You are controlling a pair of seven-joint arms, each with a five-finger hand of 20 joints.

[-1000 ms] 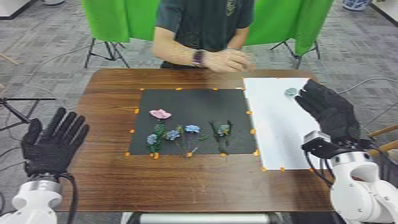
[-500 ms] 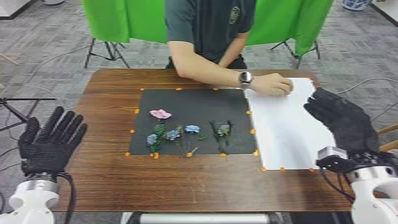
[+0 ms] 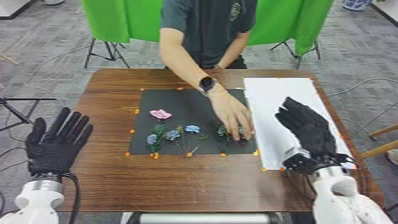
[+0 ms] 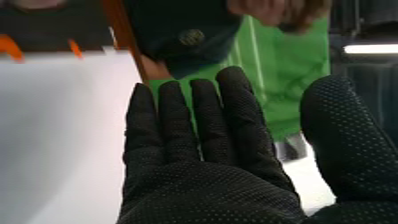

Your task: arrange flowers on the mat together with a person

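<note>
Hovering over white paper [image 3: 271, 100], the right hand [image 3: 309, 136] is unclenched like the left hand [image 3: 53, 154], a person's hand [image 3: 231, 111] at the flowers [image 3: 192, 129].

the left hand [image 3: 55, 152] points forward with straight, slightly spread fingers, while the right hand [image 3: 308, 132], at the end of its white arm [image 3: 342, 200], angles forward and leftward, fingers straight, thumb held apart.
</note>
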